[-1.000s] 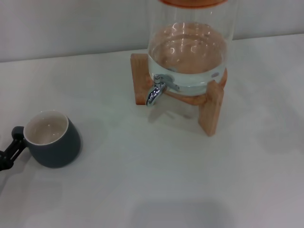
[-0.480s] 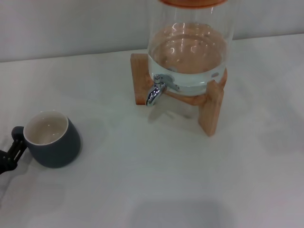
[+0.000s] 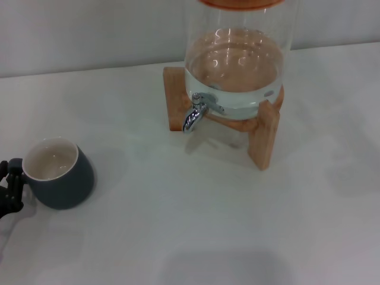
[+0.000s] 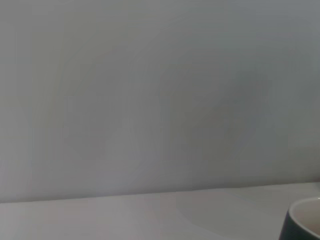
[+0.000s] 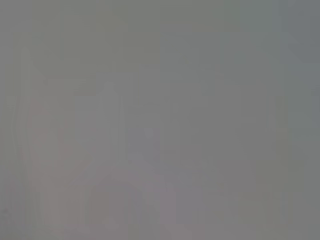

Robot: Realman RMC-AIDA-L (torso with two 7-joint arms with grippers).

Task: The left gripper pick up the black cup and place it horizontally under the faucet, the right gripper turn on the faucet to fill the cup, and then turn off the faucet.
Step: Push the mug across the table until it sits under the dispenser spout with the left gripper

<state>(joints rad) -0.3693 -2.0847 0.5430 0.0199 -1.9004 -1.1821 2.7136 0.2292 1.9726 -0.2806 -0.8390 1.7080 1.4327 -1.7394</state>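
Observation:
The black cup [image 3: 60, 177] stands upright on the white table at the left, its cream inside showing. My left gripper [image 3: 10, 185] is at the frame's left edge, right against the cup's left side where the handle is, and its black fingers are around the handle. In the left wrist view only the cup's rim [image 4: 304, 223] shows, at a corner. The chrome faucet [image 3: 193, 115] sticks out of the glass dispenser [image 3: 237, 59], far to the right of the cup and behind it, with nothing under it. The right gripper is out of view.
The dispenser holds water and rests on a wooden stand [image 3: 265, 140] at the back of the white table [image 3: 178, 225]. A pale wall runs behind. The right wrist view shows only plain grey.
The left gripper has closed in on the cup's handle, which still shows between the fingers. The cup has shifted a little to the left.

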